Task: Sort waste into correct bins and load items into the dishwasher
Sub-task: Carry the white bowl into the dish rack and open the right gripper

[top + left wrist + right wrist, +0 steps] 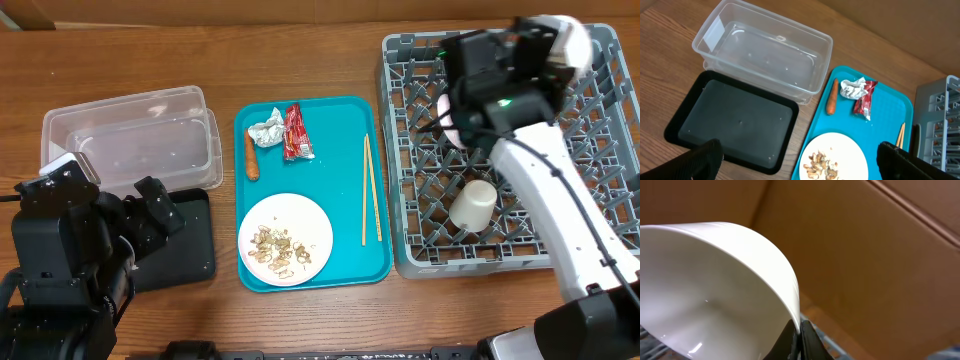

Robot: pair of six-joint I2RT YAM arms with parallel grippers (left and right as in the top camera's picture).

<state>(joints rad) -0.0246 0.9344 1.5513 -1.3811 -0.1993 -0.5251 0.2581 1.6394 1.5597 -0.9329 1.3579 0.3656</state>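
Note:
My right gripper (800, 335) is shut on the rim of a white bowl (715, 290), held over the far right part of the grey dishwasher rack (600, 120). A white cup (473, 205) lies inside the rack. My left gripper (800, 162) hangs open and empty above the black tray (735, 120). The plate holds beige scraps (277, 250). Foil ball (265, 131), red wrapper (296, 133), carrot (251, 157) and chopsticks (371, 190) lie on the teal tray (345, 255). The clear tub (130, 135) is empty.
The left arm's black body (60, 260) fills the near left corner, partly over the black tray. The right arm's white link (545, 200) crosses above the rack. A brown cardboard wall (880, 255) stands behind the rack.

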